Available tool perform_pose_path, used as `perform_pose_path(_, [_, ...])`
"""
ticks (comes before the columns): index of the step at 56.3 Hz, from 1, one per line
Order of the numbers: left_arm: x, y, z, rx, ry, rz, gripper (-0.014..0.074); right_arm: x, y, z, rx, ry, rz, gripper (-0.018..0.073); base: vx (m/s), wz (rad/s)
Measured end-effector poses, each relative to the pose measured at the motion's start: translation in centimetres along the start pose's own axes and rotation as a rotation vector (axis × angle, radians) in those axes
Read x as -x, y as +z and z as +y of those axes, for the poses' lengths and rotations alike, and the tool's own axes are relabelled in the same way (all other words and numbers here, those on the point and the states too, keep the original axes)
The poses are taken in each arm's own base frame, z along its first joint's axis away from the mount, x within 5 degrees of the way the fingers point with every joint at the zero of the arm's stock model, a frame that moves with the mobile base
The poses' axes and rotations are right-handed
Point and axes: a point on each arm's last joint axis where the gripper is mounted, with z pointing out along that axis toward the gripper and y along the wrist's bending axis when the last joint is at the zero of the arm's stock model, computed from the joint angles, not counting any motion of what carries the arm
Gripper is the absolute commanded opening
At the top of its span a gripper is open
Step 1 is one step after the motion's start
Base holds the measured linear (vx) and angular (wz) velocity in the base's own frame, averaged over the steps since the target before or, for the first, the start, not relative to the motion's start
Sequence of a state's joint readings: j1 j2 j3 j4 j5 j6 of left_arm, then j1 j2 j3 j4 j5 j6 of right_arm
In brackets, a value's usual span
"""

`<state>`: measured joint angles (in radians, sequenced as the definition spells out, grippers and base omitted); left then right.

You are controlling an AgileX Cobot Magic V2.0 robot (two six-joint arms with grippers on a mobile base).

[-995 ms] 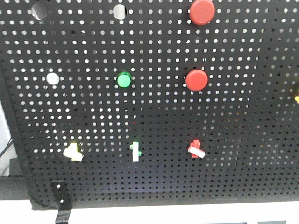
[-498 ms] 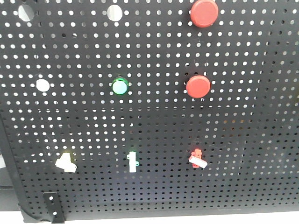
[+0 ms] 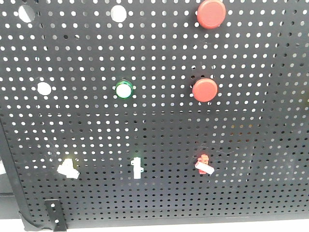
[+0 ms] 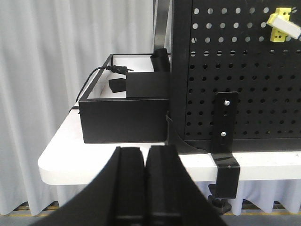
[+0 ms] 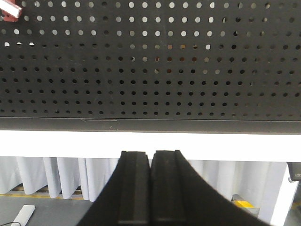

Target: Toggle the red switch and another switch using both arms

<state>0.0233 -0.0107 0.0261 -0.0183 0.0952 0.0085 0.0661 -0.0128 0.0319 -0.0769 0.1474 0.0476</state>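
Nothing shifts on the front view vs 0.5 s ago. Vs 1.0 s ago the pegboard features sit a bit lower in frame, and the green-ringed button now reads pale in the middle. Bottom row, left to right: another switch (pale yellow body, whitish lever), a slim white toggle, then the red switch with its white lever angled down to the right. One big red push button sits at the top edge, a second red push button above the red switch. Left wrist view: left fingers are pressed together, low in front of the desk edge, near the board's lower left corner. The yellow switch sits at that view's top right, well apart, with a black clamp bracket on the board's bottom edge between them. A black box with a plugged cable sits on the desk beside the board, white curtain behind. Right wrist view: right fingers are also together, below the desk edge. The red switch is clipped at the top-left corner, well apart, with only bare perforated board between.
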Motion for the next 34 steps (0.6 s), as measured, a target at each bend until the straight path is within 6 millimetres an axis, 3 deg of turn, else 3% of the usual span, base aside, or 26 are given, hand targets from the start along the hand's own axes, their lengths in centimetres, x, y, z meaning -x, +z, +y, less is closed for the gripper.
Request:
perform_pose_path(21, [0.0, 0.0, 0.0, 0.0, 0.0, -0.005, 0.0003, 0.4, 0.0, 0.0, 0.002, 0.0, -0.04, -0.0006, 0.0, 0.0])
perform_pose_path(34, [1.9, -0.2, 0.0, 0.001, 0.0, -0.171, 0.0003, 3.2, -0.5, 0.0, 0.019, 0.086, -0.279, -0.0006, 0.0, 0.0])
